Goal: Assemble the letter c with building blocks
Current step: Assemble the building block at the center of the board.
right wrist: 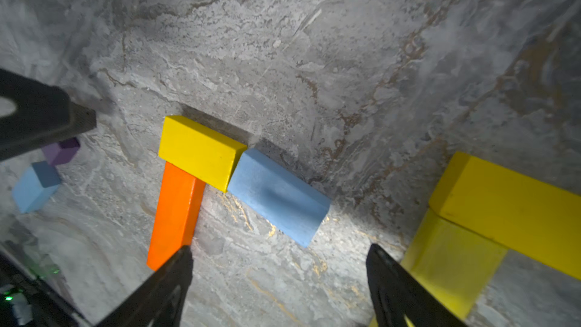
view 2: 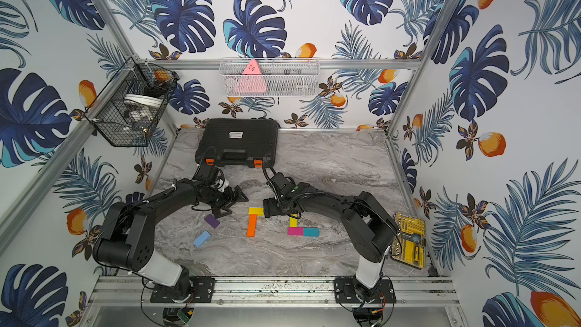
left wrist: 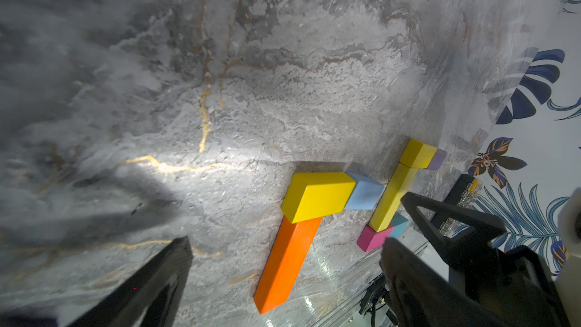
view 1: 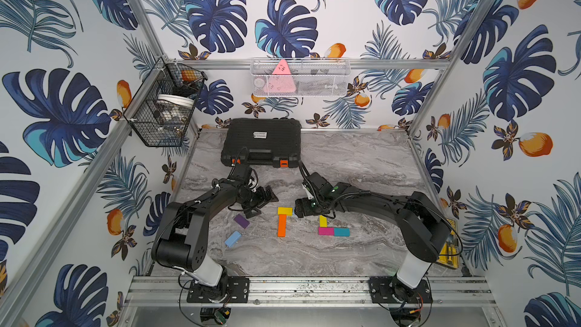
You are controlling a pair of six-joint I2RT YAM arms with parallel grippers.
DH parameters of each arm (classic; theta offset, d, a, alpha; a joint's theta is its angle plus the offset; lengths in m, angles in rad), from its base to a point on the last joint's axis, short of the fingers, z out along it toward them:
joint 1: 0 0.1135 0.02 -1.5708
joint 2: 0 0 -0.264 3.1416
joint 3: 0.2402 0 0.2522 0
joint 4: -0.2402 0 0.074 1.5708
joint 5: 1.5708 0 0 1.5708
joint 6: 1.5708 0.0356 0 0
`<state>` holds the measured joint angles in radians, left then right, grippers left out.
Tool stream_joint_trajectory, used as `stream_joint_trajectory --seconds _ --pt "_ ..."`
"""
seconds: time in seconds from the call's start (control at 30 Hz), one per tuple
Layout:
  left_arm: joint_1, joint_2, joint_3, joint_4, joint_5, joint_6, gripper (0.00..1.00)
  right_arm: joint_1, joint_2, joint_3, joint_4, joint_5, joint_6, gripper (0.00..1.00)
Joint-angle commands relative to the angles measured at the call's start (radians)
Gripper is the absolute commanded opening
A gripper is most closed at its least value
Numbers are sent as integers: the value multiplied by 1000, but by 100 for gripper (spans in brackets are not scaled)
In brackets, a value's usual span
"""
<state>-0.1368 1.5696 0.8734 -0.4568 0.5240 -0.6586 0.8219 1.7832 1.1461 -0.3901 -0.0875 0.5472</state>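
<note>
Against the yellow block (right wrist: 201, 152) capping the orange bar (right wrist: 174, 215), a light blue block (right wrist: 278, 196) is lying flat, seemingly extending the C's top. The right gripper (right wrist: 279, 248) is hovering wide apart above it, and the left gripper (view 1: 264, 204) is idling wide and empty.

Blocks on the table (view 1: 361, 168) around the two pincers

Just ahead of the right pincer (right wrist: 279, 248) lies a block (right wrist: 278, 196), its end against a second block (view 1: 284, 211) on the pincer's left; a long block (view 1: 282, 226) runs from that one toward the robot. On the pincer's right a bar (view 1: 323, 221) meets two joined blocks (view 1: 333, 231) at its near end. On the robot side of the left pincer (view 1: 262, 204) lies a loose block (view 1: 241, 221), with an outlying block (view 1: 232, 239) nearer the robot; a case (view 1: 261, 143) stands behind both pincers.
</note>
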Motion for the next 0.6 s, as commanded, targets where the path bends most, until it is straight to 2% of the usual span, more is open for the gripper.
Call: stream_joint_trajectory --seconds 0.0,0.57 --pt "-1 2 9 4 -1 -3 99 -10 13 -3 29 -69 136 88" --pt "-1 1 10 8 -1 -11 99 -27 87 13 73 -136 179 89"
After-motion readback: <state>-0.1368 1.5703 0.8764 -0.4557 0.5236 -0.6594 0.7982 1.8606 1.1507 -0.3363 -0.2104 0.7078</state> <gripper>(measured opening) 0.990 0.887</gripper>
